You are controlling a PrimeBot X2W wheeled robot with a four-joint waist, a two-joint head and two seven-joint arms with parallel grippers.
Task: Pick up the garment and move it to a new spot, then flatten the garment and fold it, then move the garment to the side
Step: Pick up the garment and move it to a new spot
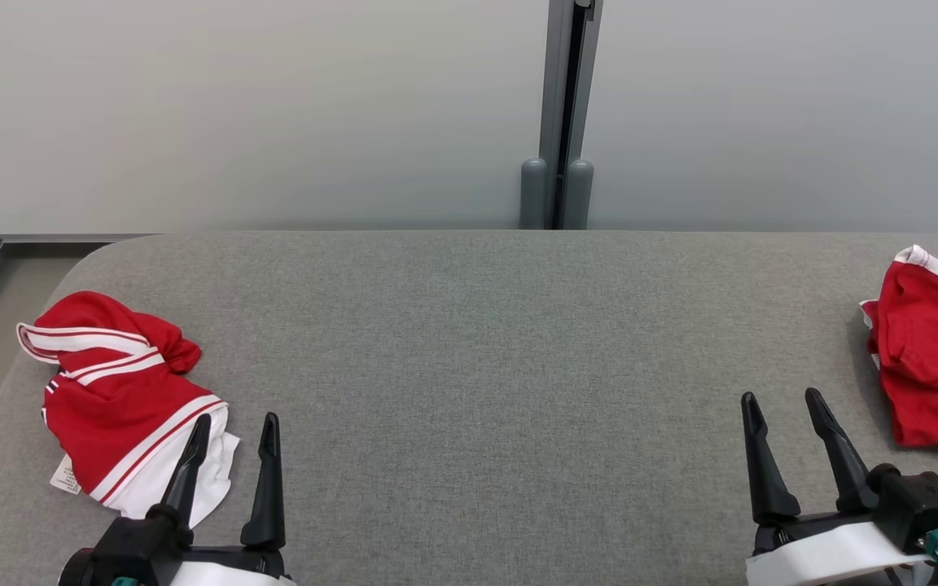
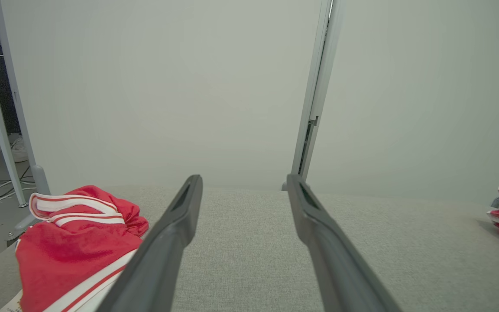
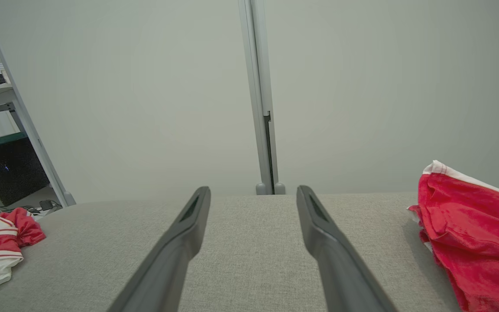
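Scene: a grey padded surface (image 1: 477, 342) is stretching wide in front of a pale wall.
Left garment (image 1: 123, 399): red with white stripes, it is lying crumpled at the near left of the surface, its white hem just beside the left fingers (image 1: 267, 480).
Right garment (image 1: 933, 358): a second red piece is lying bunched at the right edge, near the right fingers (image 1: 762, 464) but apart from them.
Fingers: both pairs are standing wide apart and gripping nothing.
Step in hand: probably the first pick-up, likeliest of the left garment, which is not yet lifted.
Doing it well: pinching a thick fold high on the heap, not the loose hem, is looking like the surest lift. Carrying it to the bare middle is leaving room for flattening.
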